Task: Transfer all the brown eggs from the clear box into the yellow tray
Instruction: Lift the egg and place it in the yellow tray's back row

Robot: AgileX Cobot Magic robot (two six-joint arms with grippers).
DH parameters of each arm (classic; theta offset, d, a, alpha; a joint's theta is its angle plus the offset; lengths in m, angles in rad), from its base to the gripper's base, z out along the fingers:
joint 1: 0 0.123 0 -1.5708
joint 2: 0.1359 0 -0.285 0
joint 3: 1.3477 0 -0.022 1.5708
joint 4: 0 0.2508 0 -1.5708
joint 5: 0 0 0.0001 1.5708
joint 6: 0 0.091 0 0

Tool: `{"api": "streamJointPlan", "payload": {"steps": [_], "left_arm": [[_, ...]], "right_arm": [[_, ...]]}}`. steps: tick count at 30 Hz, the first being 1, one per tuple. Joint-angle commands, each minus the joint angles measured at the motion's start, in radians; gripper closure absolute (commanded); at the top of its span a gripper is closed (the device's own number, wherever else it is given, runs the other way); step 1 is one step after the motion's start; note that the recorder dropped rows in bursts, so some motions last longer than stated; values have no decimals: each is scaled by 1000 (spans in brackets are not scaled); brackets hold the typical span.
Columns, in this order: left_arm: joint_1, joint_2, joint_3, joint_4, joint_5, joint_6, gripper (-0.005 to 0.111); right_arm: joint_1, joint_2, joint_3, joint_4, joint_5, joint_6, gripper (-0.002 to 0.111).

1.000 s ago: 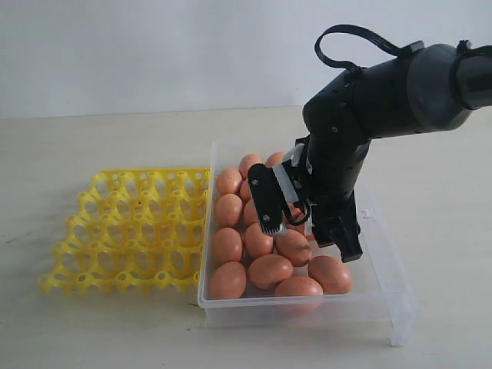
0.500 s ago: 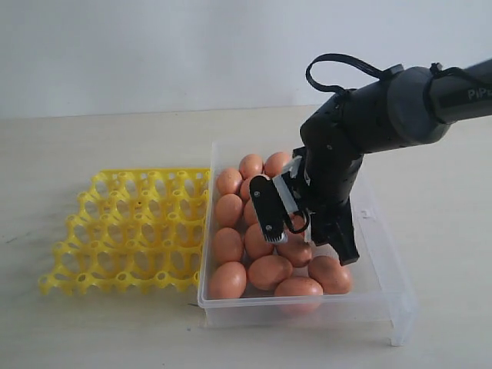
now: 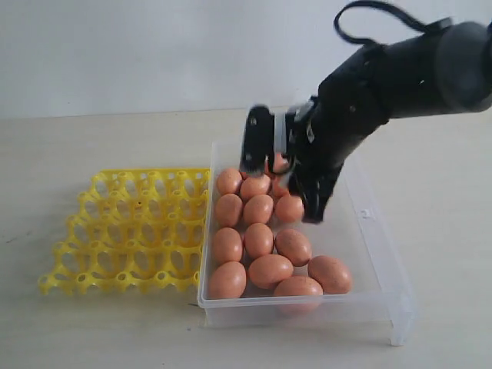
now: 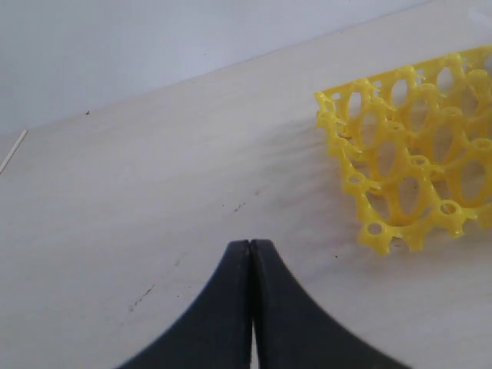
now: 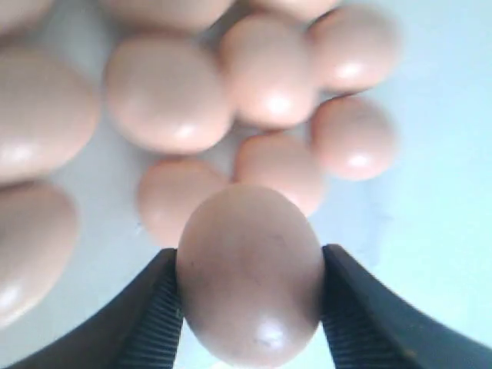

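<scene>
The right gripper (image 5: 250, 307) grips one brown egg (image 5: 250, 280). Its two ribbed black fingers (image 5: 157, 323) press on the shell's opposite sides, and the egg bulges out past the fingertips. Beyond the fingertips, the other brown eggs (image 5: 169, 92) lie blurred on the pale floor of the clear box (image 5: 430, 192), apart from the held one.

In the exterior view the right gripper (image 3: 281, 171) hangs over the far end of the clear box (image 3: 369, 231), with the held egg (image 3: 277, 163) partly showing between its fingers. The black arm (image 3: 400, 69) enters from the upper right and slopes down toward the box. Its wrist is bent so that the fingers point downward, one on the tray side of the egg and the other on the side away from the tray. A black cable loop (image 3: 377, 11) arches over the arm's upper part. Below the fingers and nearer the camera, a dozen or so eggs (image 3: 258, 240) rest in loose rows inside the box. The yellow tray (image 3: 131, 231) lies beyond the box wall on the tray-side finger's side, just beside the box, its cups unfilled.

The left gripper (image 4: 250, 254) has its two dark fingers pressed together with nothing between them. It is poised over the bare table (image 4: 154, 192). A corner of the yellow tray (image 4: 407, 177) sits ahead of the fingertips and off to one side, well apart from them.
</scene>
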State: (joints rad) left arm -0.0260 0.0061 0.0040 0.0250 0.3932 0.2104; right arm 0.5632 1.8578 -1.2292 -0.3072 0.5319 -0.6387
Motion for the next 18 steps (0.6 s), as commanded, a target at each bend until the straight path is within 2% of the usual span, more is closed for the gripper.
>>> {"api": "streamJointPlan", "payload": {"steps": [1, 4, 6, 12, 14, 18], "left_arm": [[-6, -6, -4, 0, -5, -6, 107], [-6, -6, -4, 0, -5, -6, 107], [-6, -6, -4, 0, -5, -6, 107], [-6, -6, -4, 0, -5, -6, 107], [-6, -6, -4, 0, -5, -6, 107], [-6, -6, -4, 0, -5, -6, 107]], "right_arm": [[-4, -96, 0, 91, -287, 226, 108], [5, -98, 19, 124, -545, 422, 108], [14, -78, 34, 82, -691, 584, 108], [31, 53, 36, -265, -988, 1004, 108], [31, 104, 36, -319, -1045, 1082, 108], [31, 178, 36, -319, -1045, 1087, 108]]}}
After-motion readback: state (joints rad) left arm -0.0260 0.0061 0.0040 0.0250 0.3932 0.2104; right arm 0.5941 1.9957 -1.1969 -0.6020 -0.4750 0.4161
